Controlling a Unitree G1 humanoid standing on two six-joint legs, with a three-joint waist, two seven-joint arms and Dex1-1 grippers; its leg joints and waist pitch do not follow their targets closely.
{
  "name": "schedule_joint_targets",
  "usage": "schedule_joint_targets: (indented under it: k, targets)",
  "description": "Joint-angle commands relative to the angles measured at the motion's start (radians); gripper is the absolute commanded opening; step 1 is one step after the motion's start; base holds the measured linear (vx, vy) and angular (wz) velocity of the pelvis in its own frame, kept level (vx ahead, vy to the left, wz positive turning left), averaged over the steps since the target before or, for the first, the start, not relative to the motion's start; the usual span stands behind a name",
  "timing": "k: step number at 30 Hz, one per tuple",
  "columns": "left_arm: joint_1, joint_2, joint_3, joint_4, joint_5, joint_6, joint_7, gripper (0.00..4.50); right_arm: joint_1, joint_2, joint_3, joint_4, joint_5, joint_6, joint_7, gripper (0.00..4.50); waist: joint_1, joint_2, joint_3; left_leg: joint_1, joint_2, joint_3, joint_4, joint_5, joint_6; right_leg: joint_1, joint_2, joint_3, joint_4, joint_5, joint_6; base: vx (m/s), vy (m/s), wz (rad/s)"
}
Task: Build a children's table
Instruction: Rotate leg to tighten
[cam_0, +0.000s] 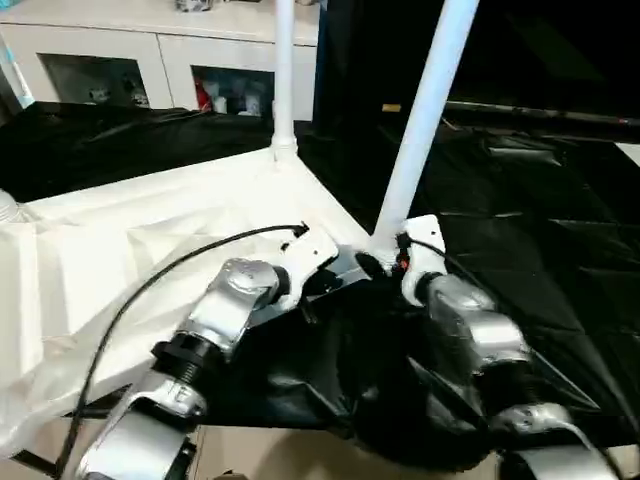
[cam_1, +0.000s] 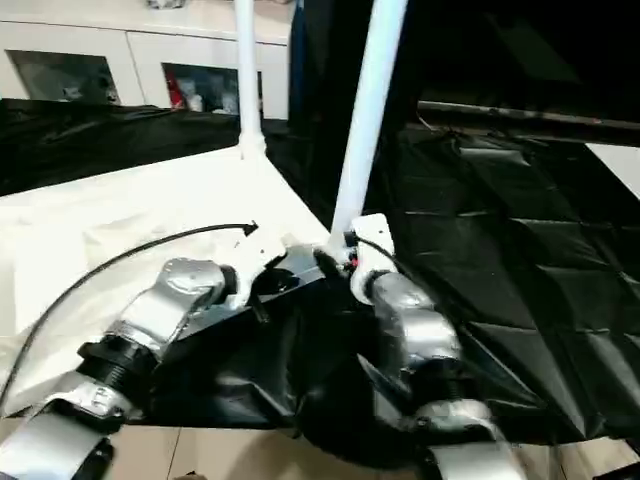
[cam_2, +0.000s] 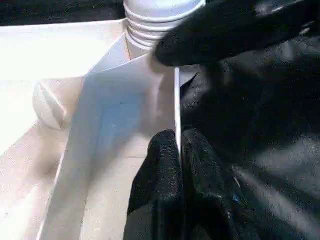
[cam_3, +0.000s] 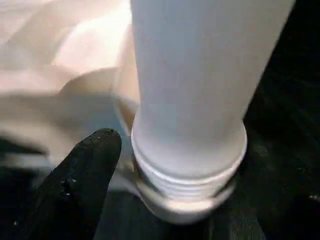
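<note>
At the near right corner of the upturned tabletop (cam_0: 150, 230), a leg (cam_0: 425, 115) is stood in its socket. Left gripper (cam_2: 178, 150) is pinched shut on the rim. Right gripper (cam_3: 165, 170) is spread loosely around the leg's threaded base; the leg should be kept upright while turned.

Your head views are bright overhead; the white tabletop (cam_0: 150, 230) glares and washes out. The black sheet (cam_0: 540, 270) shows sheen. Both wrist views are soft, the leg (cam_3: 200, 90) blurred close-up.

Left gripper (cam_2: 180, 150) pinched closed, forearm angled inward; right gripper (cam_1: 345, 262) fingers spread, forearm reaching forward
</note>
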Motion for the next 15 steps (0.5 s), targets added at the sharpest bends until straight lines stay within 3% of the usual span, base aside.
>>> schedule_joint_targets:
  k: [1,3,6,8,15]
  targets:
    - [0.021,0.010,-0.021,-0.037,-0.037,-0.059,-0.099,0.00,0.012,-0.023,0.072,-0.063,0.014,-0.004,0.137,3.80,0.006,-0.001,-0.056,-0.013,0.004,0.001,-0.062,-0.241,0.036,0.048,-0.065,0.048,-0.100,-0.415,-0.061,0.000,0.000,0.00]
    - [0.031,0.038,-0.022,-0.053,-0.049,-0.066,-0.148,0.00,0.025,-0.062,0.090,-0.094,0.015,-0.006,0.202,3.80,0.005,0.000,-0.058,-0.017,0.008,0.001,-0.061,-0.216,0.039,0.052,-0.064,0.050,-0.089,-0.350,-0.085,0.000,0.000,0.00]
    - [0.056,0.091,-0.021,-0.102,-0.088,-0.081,-0.259,0.00,0.048,-0.127,0.115,-0.145,0.018,-0.013,0.311,3.80,0.005,0.002,-0.062,-0.014,0.011,0.005,-0.056,-0.177,0.046,0.054,-0.062,0.053,-0.070,-0.214,-0.147,0.000,0.000,0.00]
    - [0.065,0.116,-0.025,-0.124,-0.102,-0.075,-0.301,0.00,0.053,-0.147,0.120,-0.163,0.028,-0.008,0.348,3.80,0.004,0.001,-0.061,-0.015,0.010,0.006,-0.055,-0.169,0.052,0.054,-0.062,0.053,-0.067,-0.187,-0.167,0.000,0.000,0.00]
    - [0.100,0.175,-0.030,-0.178,-0.125,-0.074,-0.385,0.00,0.059,-0.194,0.137,-0.202,0.051,-0.004,0.451,3.80,0.012,-0.002,-0.057,-0.013,0.012,0.008,-0.056,-0.189,0.045,0.054,-0.064,0.054,-0.071,-0.240,-0.163,0.000,0.000,0.00]
